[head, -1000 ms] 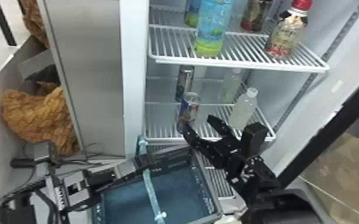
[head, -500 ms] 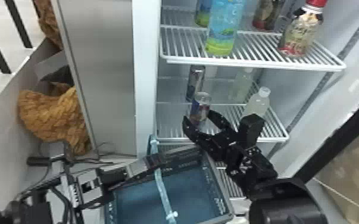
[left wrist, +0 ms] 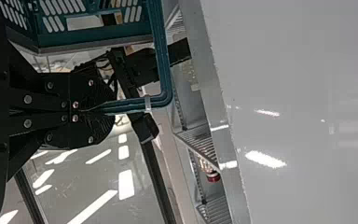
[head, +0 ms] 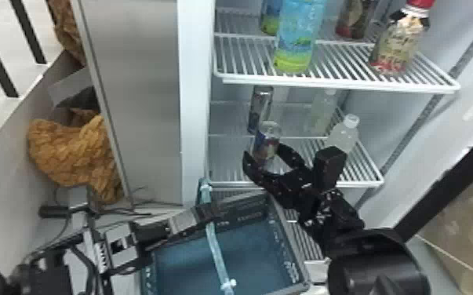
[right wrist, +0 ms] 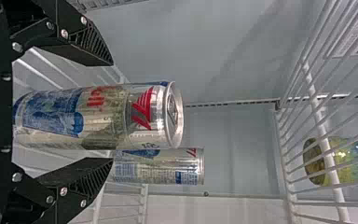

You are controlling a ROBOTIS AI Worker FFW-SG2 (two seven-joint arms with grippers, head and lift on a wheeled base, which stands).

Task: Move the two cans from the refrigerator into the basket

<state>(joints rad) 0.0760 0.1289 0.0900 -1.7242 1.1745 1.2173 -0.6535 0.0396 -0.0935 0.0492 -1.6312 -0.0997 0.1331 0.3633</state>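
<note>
On the lower fridge shelf in the head view, the front can stands between the fingers of my open right gripper; the rear can is behind it. The right wrist view has the front can between the spread fingers of my right gripper, with a gap beside the upper finger, and the rear can farther off. My left gripper holds the basket by its handle, in front of the fridge. In the left wrist view, my left gripper is shut on the basket's handle.
Two clear bottles, the nearer one right of the cans, stand on that shelf. Above is another wire shelf with a blue-green bottle and a red-capped bottle. The fridge's left wall edge is beside the shelves.
My right gripper has moved in toward the front can, which now stands between its fingers. The head view has shifted, so the whole scene sits farther right. The left gripper keeps hold of the basket.
</note>
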